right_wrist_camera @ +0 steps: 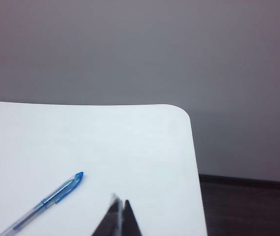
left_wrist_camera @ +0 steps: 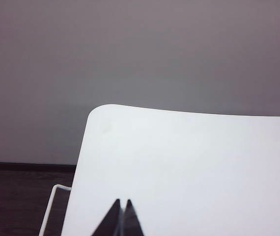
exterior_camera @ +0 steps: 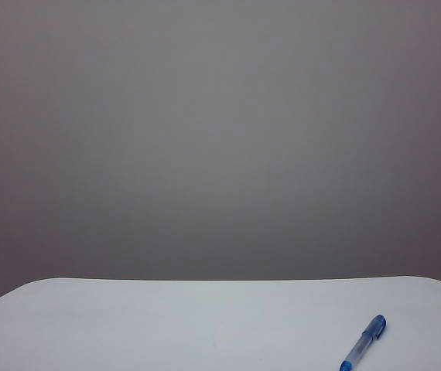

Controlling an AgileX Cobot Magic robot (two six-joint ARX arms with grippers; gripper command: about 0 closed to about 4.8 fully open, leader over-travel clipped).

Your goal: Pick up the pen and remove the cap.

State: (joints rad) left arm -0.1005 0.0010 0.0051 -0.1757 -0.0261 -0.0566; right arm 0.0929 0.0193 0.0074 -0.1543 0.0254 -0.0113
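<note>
right gripper (right_wrist_camera: 121, 202): fingertips pressed together, holding nothing, above the white table (right_wrist_camera: 130, 142) | pen (right_wrist_camera: 41, 204): lying flat on the table near it, apart, slim clear bluish barrel | cap (right_wrist_camera: 67, 187): still on, translucent blue, rounded tip | printing: unreadable | left gripper (left_wrist_camera: 122, 202): closed too, empty, over bare tabletop, pen unseen there

Low frontal exterior; level wrist views

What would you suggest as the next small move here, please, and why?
Probably open the right gripper and reach toward the pen. It lies capped on the table, nearer that side; both grippers are shut and empty, and the left gripper shows no pen in its view.
</note>
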